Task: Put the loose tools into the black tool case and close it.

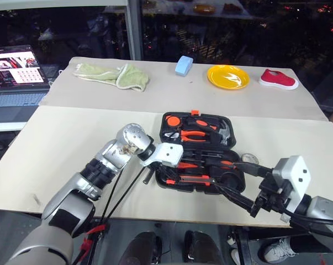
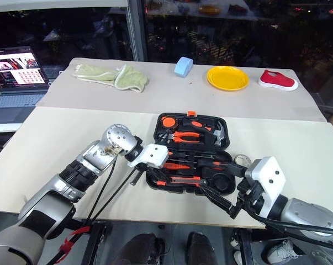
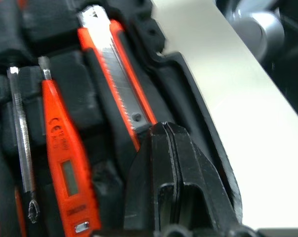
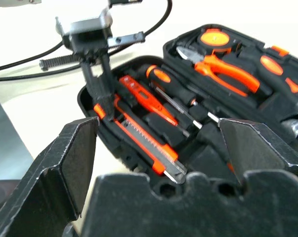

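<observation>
Directly under the left gripper, whose fingers are pressed together with nothing between them, lies the utility knife, seated in its slot along the near edge of the black tool case. The knife's long axis runs along that edge, away from the fingertips toward the right gripper, which waits just off the case's near right corner with its fingers spread wide apart. Beside the knife sits the tester screwdriver. The left hand is nearer; pressing the knife home looks like the step in hand.
</observation>
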Robot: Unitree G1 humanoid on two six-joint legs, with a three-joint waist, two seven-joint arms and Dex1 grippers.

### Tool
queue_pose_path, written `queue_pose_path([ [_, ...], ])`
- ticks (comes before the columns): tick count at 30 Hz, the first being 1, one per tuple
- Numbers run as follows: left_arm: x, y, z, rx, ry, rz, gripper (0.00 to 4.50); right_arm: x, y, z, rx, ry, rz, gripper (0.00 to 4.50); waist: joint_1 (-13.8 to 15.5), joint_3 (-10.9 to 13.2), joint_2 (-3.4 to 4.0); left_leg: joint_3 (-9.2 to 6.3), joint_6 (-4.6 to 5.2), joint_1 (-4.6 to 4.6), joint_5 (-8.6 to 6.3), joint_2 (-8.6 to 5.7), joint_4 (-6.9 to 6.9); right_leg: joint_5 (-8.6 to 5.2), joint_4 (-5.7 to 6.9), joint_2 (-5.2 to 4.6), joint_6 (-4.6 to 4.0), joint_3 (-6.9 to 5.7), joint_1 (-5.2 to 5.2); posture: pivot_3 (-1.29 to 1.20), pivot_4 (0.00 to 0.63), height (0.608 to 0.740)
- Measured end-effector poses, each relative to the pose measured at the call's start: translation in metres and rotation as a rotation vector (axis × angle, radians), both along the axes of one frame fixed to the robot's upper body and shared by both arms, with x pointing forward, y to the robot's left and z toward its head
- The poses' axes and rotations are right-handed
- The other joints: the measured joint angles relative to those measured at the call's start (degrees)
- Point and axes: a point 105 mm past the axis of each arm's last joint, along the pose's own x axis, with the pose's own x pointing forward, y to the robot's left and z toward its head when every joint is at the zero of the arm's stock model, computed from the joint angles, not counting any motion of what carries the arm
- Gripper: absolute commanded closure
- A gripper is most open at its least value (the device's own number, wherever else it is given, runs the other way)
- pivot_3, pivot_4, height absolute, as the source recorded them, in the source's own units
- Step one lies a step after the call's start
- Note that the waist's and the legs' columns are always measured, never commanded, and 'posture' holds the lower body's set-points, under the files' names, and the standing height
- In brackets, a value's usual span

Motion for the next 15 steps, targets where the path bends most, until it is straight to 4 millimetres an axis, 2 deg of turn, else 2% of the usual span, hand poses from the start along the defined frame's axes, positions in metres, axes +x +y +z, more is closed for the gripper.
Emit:
queue_pose_path([
  [3, -0.001, -0.006, 0.016, -0.071, 0.037, 0.014, 4.46, 0.000, -0.003, 0.000, -0.012, -0.001, -0.005, 0.00, -0.1, 0.0, 0.00, 0.00, 0.00, -0.08, 0.00, 0.00, -0.05, 0.00, -0.04, 0.03, 0.00, -0.01, -0.05, 0.00, 0.150, 0.732],
  [5, -0.007, -0.021, 0.021, -0.097, 0.023, -0.033, 4.46, 0.002, -0.004, 0.000, -0.013, -0.003, -0.007, 0.00, 0.2, 0.0, 0.00, 0.00, 0.02, -0.07, -0.02, -0.01, -0.06, -0.01, -0.08, 0.00, 0.01, -0.03, -0.02, 0.00, 0.150, 0.732],
  [9, -0.018, -0.037, 0.001, -0.026, -0.026, -0.129, 4.46, 0.002, -0.003, 0.002, -0.014, -0.009, -0.004, 0.00, 0.2, 0.0, -0.01, 0.00, 0.04, -0.11, -0.04, -0.04, -0.05, -0.01, -0.10, -0.06, 0.02, 0.00, 0.00, 0.00, 0.150, 0.732],
  [13, -0.013, -0.042, -0.014, 0.023, -0.078, -0.119, 4.46, 0.002, -0.005, 0.002, -0.016, -0.012, -0.011, 0.00, 0.0, 0.0, -0.01, 0.00, 0.11, -0.10, -0.07, -0.01, -0.08, -0.01, -0.08, -0.05, 0.02, 0.01, -0.02, 0.00, 0.150, 0.732],
  [15, -0.009, -0.045, -0.017, 0.032, -0.106, -0.112, 4.46, 0.002, -0.006, 0.003, -0.018, -0.014, -0.019, 0.00, 0.1, 0.0, -0.01, 0.00, 0.44, -0.09, -0.27, -0.01, -0.08, -0.02, -0.08, -0.05, 0.02, 0.01, -0.02, 0.00, 0.150, 0.732],
])
